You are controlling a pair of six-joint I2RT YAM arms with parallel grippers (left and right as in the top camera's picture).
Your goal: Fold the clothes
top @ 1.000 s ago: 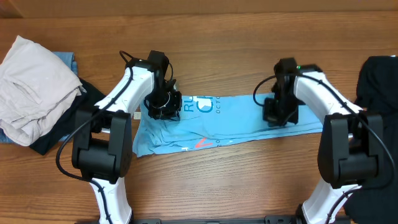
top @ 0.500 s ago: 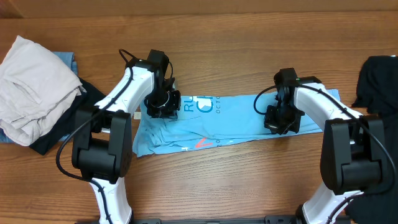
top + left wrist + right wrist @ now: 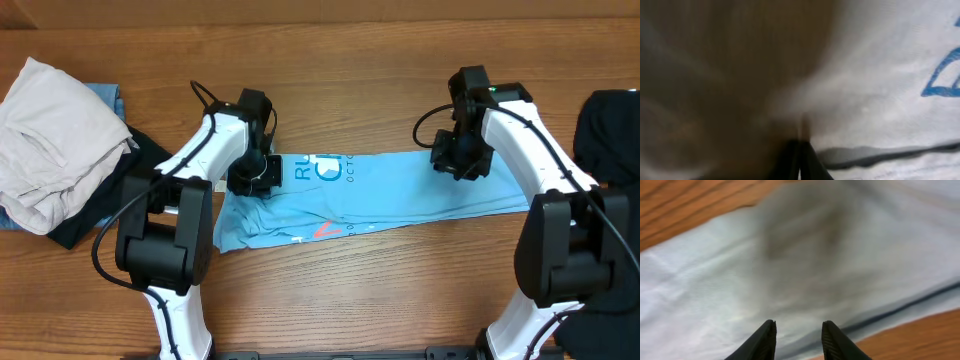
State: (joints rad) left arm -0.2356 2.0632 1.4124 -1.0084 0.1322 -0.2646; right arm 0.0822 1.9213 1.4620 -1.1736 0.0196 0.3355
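The clothes in play are a sky-blue T-shirt [image 3: 400, 195], lying as a long folded strip across the middle of the table with darker blue lettering and a small red-orange mark facing up. My left gripper [image 3: 250, 176] sits at the strip's left end. In the blurred left wrist view its jaws [image 3: 801, 150] are pressed together at the cloth's edge, and a thin crease of T-shirt [image 3: 890, 65] runs up from the tips. My right gripper [image 3: 460, 158] hovers over the strip's far edge near the right end. Its jaws [image 3: 799, 330] stand apart above the T-shirt [image 3: 740, 270], with nothing between them.
A heap of other clothes lies at the far left: an off-white garment [image 3: 55, 140] on top of a blue one [image 3: 108, 98] and a black one [image 3: 85, 225]. A black garment [image 3: 612, 125] lies at the right edge. Bare wooden table [image 3: 350, 60] runs behind the strip.
My right gripper has opened, let go of the T-shirt and pulled back from the strip's front edge toward its far edge. My left gripper has shifted slightly left and toward the front, still shut.
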